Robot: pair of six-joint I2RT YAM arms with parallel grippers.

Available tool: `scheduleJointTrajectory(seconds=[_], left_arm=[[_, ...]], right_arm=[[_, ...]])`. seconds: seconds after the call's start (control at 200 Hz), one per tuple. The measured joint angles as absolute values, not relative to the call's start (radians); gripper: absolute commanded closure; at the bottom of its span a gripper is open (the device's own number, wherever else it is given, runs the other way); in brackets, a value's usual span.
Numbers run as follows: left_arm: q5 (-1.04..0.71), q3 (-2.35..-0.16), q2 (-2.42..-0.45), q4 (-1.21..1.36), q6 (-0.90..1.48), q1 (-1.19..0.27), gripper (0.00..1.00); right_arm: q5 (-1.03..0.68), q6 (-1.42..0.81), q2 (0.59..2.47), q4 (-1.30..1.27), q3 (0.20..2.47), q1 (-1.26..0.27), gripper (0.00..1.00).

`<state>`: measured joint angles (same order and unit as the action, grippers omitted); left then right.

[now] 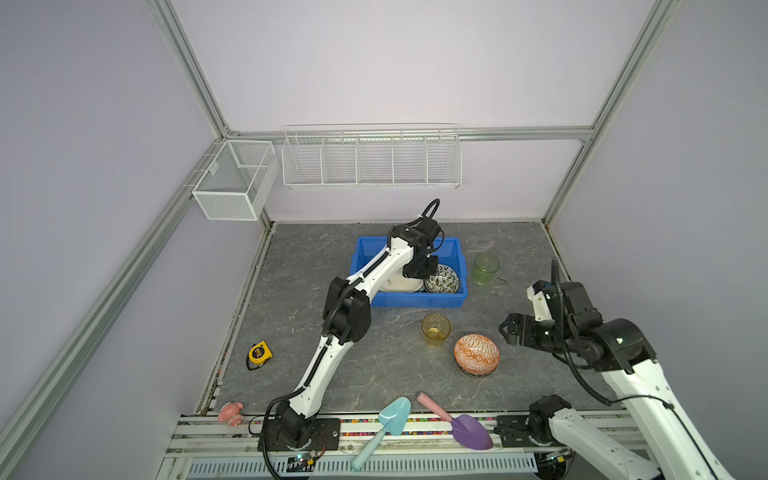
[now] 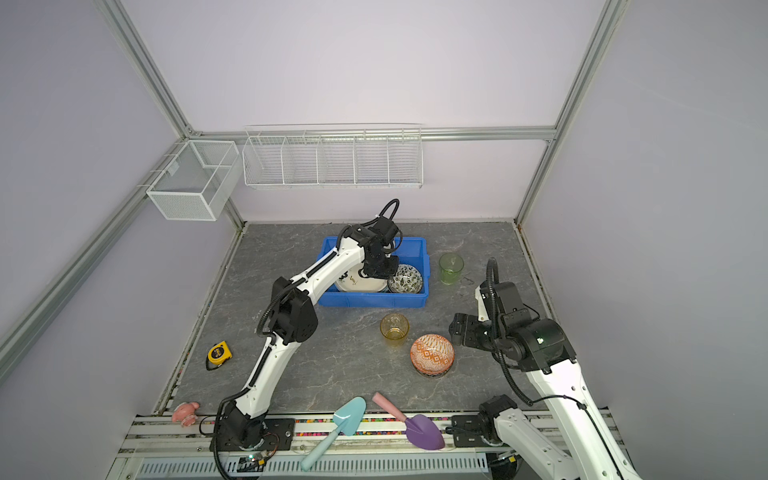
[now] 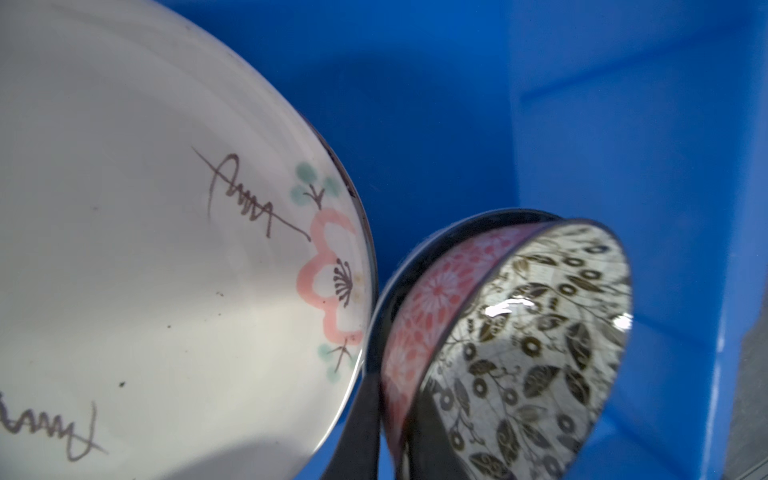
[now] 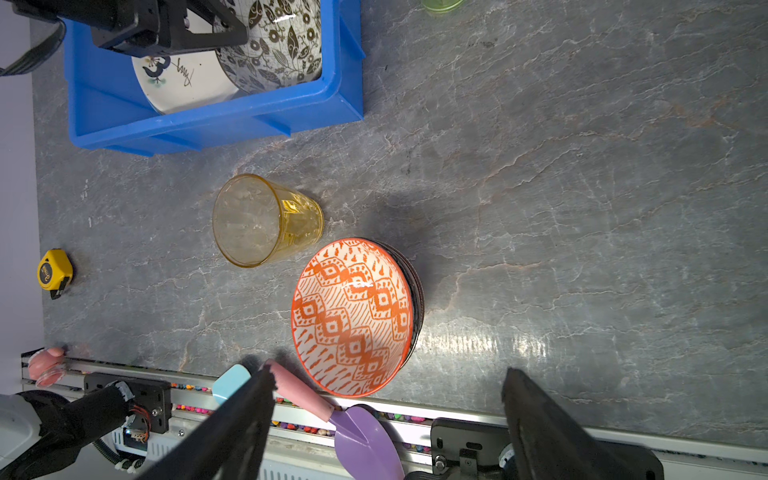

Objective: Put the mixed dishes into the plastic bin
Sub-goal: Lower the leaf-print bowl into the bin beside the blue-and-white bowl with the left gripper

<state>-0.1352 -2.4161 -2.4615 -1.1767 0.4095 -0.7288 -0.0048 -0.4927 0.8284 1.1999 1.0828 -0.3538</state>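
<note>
The blue plastic bin (image 1: 415, 300) (image 2: 415, 249) stands at the back middle and holds a cream scribbled plate (image 1: 399, 284) (image 3: 124, 249) and a dark leafy bowl (image 1: 445, 279) (image 3: 532, 353). My left gripper (image 1: 428, 272) (image 3: 395, 415) reaches down into the bin, shut on the bowl's wall with one finger inside and one outside. On the table stand an amber tumbler (image 1: 436, 330) (image 4: 266, 220), a green tumbler (image 1: 486, 268) and an orange-patterned bowl (image 1: 476, 355) (image 4: 353, 316) stacked on a darker dish. My right gripper (image 1: 500, 328) (image 4: 388, 372) hovers open just right of that bowl, holding nothing.
A yellow tape measure (image 1: 259, 353) lies at the left. A teal shovel (image 1: 390, 419), a purple shovel (image 1: 469, 430) and a pink object (image 1: 230, 412) lie along the front rail. White wire baskets (image 1: 372, 160) (image 1: 235, 180) hang on the back and left walls.
</note>
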Motion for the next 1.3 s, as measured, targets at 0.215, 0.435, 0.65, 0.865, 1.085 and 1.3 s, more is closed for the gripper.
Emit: scheduleJointTrajectory(seconds=[0.215, 0.435, 0.65, 0.865, 1.085, 1.3], left_arm=[[-0.147, -2.421, -2.461, -1.174, 0.410, -0.729, 0.74], [-0.158, -2.427, -2.461, -1.169, 0.410, -0.731, 0.56], [-0.157, -2.428, -2.457, -1.178, 0.409, -0.731, 0.53], [-0.159, -2.427, -2.427, -1.182, 0.409, -0.731, 0.53], [-0.180, -2.421, -2.387, -1.168, 0.413, -0.731, 0.53], [-0.206, -2.379, -2.381, -1.135, 0.418, -0.731, 0.53]], right_arm=[[-0.009, -0.492, 0.828, 1.200, 1.082, -0.350, 0.12], [-0.017, -0.489, 0.828, 1.200, 1.082, -0.348, 0.12], [-0.024, -0.485, 0.828, 1.200, 1.082, -0.347, 0.12], [-0.028, -0.485, 0.829, 1.200, 1.082, -0.346, 0.12], [-0.032, -0.485, 0.830, 1.200, 1.082, -0.342, 0.12], [-0.032, -0.485, 0.830, 1.199, 1.074, -0.342, 0.12]])
